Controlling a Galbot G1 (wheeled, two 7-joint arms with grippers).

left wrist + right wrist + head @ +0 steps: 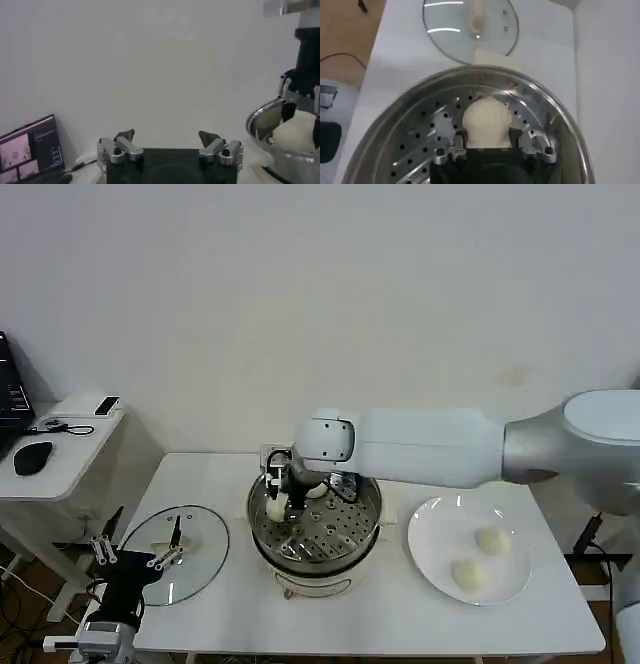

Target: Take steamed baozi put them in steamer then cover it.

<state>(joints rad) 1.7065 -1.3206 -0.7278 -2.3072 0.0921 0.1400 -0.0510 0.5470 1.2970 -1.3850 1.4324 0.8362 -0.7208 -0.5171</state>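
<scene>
The white bench (400, 624) carried the large shiny steel steamer (315, 529). Left of the steamer lay the clear glass cover (195, 549), near the left pincer (135, 556), spread apart. Inside the steamer, the right pincer (487, 150) clamped a cream-white round baozi (487, 120).

A plain off-white wall (330, 294) is filling the backdrop, evenly lit. A white work table (390, 614) is standing at centre. At nine o'clock, a smaller white side table (70, 449) is carrying a black mouse (33, 456) and laptop (12, 399). Wooden flooring (15, 604) with loose cables is showing at eight o'clock.
</scene>
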